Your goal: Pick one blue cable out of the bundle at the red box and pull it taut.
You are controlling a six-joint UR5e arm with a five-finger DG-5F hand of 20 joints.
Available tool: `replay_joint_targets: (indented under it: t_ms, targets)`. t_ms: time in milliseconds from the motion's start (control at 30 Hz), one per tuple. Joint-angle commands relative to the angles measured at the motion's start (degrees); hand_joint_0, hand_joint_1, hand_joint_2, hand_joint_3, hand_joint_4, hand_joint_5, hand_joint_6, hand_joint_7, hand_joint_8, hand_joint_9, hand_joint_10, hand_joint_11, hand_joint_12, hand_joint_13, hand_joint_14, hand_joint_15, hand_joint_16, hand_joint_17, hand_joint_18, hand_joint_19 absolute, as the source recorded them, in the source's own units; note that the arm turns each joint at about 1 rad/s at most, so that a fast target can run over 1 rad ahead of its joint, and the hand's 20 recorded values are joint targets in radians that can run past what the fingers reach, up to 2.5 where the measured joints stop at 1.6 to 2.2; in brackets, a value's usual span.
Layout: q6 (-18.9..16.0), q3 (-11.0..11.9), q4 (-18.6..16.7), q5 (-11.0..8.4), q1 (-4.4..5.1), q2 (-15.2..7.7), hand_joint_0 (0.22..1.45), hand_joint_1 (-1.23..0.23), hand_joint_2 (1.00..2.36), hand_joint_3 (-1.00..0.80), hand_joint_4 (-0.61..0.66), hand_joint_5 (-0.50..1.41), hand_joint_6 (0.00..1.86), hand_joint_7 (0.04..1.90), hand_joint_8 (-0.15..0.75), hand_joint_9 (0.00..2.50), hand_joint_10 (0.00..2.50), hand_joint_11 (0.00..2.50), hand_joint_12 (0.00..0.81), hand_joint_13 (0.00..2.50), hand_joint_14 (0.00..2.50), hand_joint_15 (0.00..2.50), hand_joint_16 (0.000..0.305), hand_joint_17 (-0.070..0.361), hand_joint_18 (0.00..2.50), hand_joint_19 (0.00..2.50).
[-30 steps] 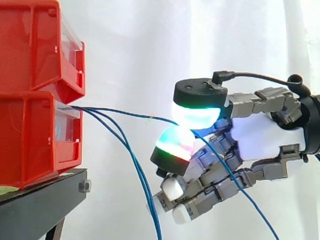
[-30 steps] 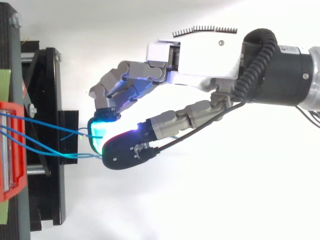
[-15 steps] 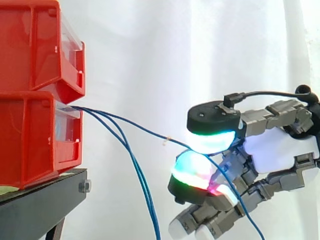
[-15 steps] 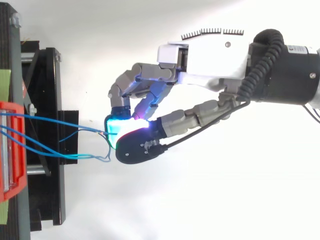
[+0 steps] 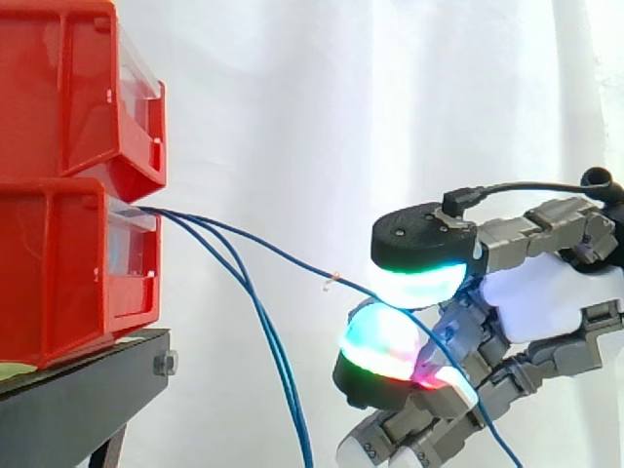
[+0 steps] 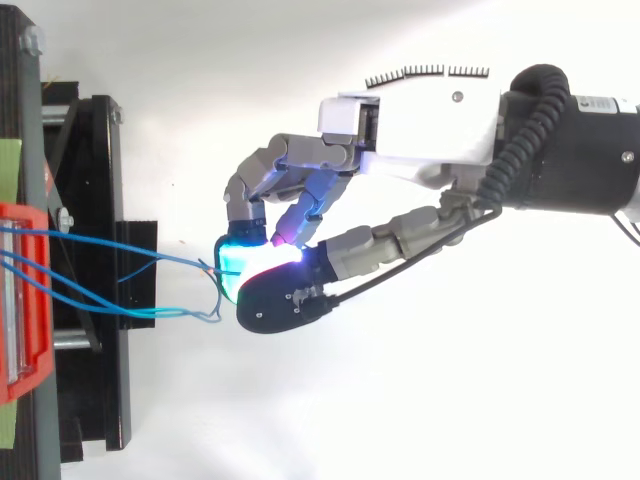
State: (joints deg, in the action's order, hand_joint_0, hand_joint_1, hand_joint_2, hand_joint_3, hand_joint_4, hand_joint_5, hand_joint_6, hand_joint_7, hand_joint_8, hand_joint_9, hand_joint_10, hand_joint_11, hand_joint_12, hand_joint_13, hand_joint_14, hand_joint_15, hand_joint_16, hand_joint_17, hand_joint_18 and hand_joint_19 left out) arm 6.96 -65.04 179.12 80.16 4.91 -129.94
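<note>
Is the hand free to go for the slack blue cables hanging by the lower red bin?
Probably not as it stands: the hand is pinched on one blue cable. Nothing stands between it and the slack cables, though.

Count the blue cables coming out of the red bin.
3. One blue cable runs from the lower red bin to the hand, pinched between its pads. Two hanging cables drop beside the black stand. More may hide inside the bin.

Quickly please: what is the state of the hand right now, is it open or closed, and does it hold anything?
Hand: closed on one blue cable, pinched between the thumb and a finger.
</note>
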Motion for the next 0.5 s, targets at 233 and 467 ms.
replay_joint_targets:
  t_ms: [233, 467]
  targets:
    - [0.24, -0.09, -1.58, 0.26, 0.01, -0.14, 0.61, -0.72, 1.03, 0.0, 0.14, -0.15, 0.84, 0.92, 0.36, 0.98, 0.01, 1.09, 0.375, 0.34, 0.01, 0.15, 0.052, 0.118, 0.36, 0.18]
    - [0.24, -0.17, -1.58, -0.01, 0.01, -0.14, 0.61, -0.72, 1.03, 0.0, 0.14, -0.15, 0.84, 0.92, 0.36, 0.97, 0.01, 1.09, 0.375, 0.34, 0.01, 0.15, 0.052, 0.118, 0.36, 0.18]
